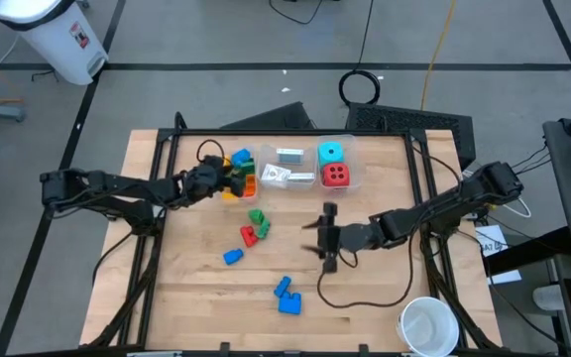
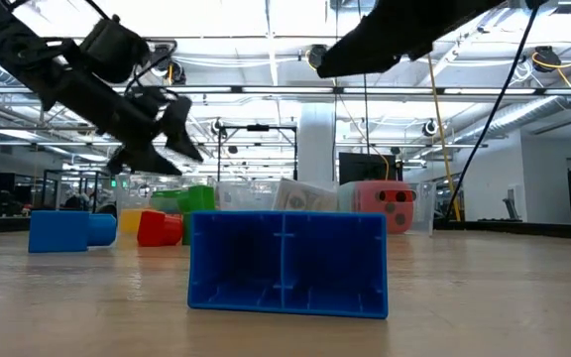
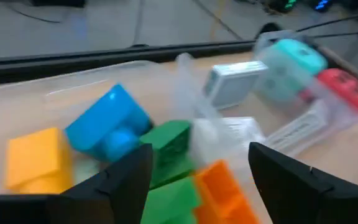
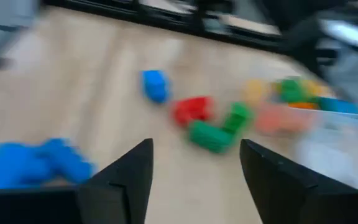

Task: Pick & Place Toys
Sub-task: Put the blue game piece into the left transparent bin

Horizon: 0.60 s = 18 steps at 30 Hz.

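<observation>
My left gripper (image 1: 224, 180) (image 3: 201, 152) stands open over the left clear bin (image 1: 228, 161). In that bin lie a yellow brick (image 3: 36, 158), a blue brick (image 3: 107, 127), green bricks (image 3: 169, 146) and an orange brick (image 3: 225, 190), below the gap between its fingers. My right gripper (image 1: 321, 238) (image 4: 196, 146) hangs open above the table's middle, nothing between its fingers. Loose on the table lie a green brick (image 1: 257, 216), a red brick (image 1: 249, 235), a small blue brick (image 1: 232, 257) and a larger blue brick (image 1: 286, 296) (image 2: 285, 263). Cards (image 1: 287, 167) and the cyan die (image 1: 331, 153) and red die (image 1: 335, 176) sit in neighbouring bins.
A white round cup (image 1: 427, 325) stands at the table's near right corner. A black cable (image 1: 365, 297) loops over the table below my right arm. Bare wood lies between the loose bricks and the table's left edge.
</observation>
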{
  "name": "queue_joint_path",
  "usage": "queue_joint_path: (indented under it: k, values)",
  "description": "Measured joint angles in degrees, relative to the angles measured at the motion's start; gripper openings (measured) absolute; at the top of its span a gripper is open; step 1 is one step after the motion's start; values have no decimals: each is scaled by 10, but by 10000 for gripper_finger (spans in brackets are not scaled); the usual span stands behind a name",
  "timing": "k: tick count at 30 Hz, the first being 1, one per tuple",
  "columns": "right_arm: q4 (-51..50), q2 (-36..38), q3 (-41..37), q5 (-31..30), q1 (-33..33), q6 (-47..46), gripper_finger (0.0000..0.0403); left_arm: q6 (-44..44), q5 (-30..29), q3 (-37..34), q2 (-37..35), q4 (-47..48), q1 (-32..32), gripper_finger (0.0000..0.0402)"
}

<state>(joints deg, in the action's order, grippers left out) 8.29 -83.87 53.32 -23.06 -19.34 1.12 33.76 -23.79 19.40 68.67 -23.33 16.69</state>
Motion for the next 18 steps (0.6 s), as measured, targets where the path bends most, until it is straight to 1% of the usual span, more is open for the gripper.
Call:
queue_joint_path:
  k: [1,3,5,6,10,14,18]
  values:
    - [10,-4,-2,23,-6,-6,218,-1,11,0,-7,-6,0,274]
    - [46,-16,-12,51,-20,-18,238,-9,38,1,-22,-28,-5,278]
    - [89,-37,-19,64,-36,-30,261,-22,65,1,-30,-40,-18,280]
    - [96,-48,-22,68,-45,-39,271,-28,75,1,-35,-45,-27,281]
    - [117,-111,-7,67,-74,-91,304,-41,91,1,-40,-75,-72,282]
    - [117,-189,51,69,-86,-110,312,-62,94,1,-40,-96,-126,283]
    - [116,-261,112,73,-75,-92,303,-71,94,1,-40,-104,-168,283]
